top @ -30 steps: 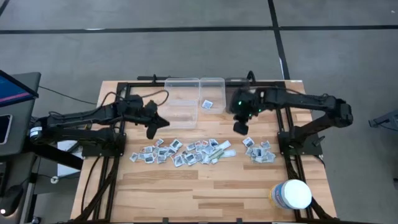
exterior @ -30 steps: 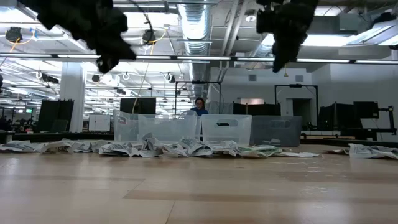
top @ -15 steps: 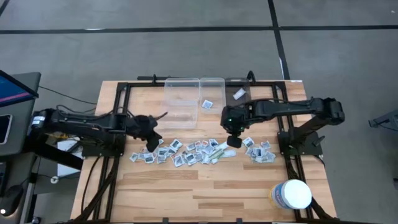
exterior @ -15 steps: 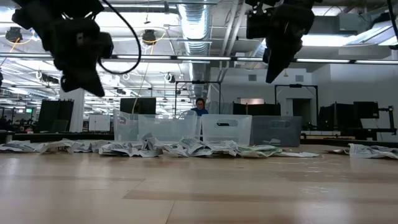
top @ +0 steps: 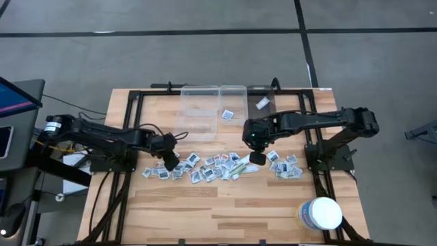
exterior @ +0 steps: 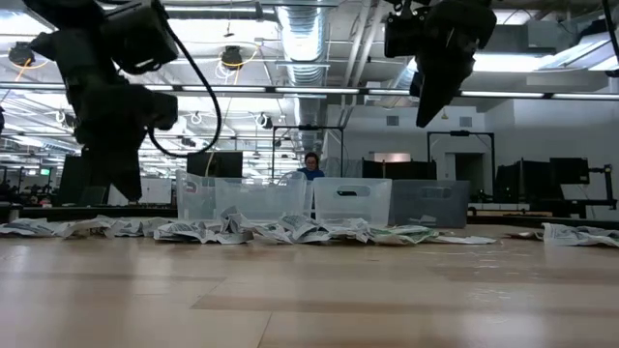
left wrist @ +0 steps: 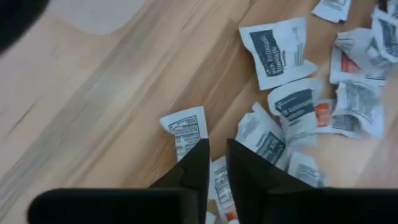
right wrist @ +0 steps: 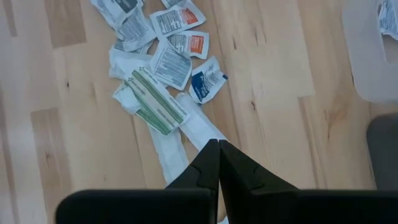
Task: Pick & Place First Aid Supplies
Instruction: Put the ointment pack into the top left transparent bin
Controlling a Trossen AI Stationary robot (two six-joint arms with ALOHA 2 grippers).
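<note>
Left wrist view shows my left claw (left wrist: 216, 163) slightly parted just above the packets (left wrist: 292, 106), touching none; crowded as they lie, I might pinch two at once

Table (top: 225, 212): light wooden slats, a black frame along its edges.
Tub (top: 321, 214): big, white, round; stood at the table's near right corner.
Bins (top: 213, 109): clear plastic, set side by side at the far edge.
Monitor (top: 15, 96): stood off the table's left side.
Person (exterior: 310, 166): seen beyond the bins, in the room behind.
</note>
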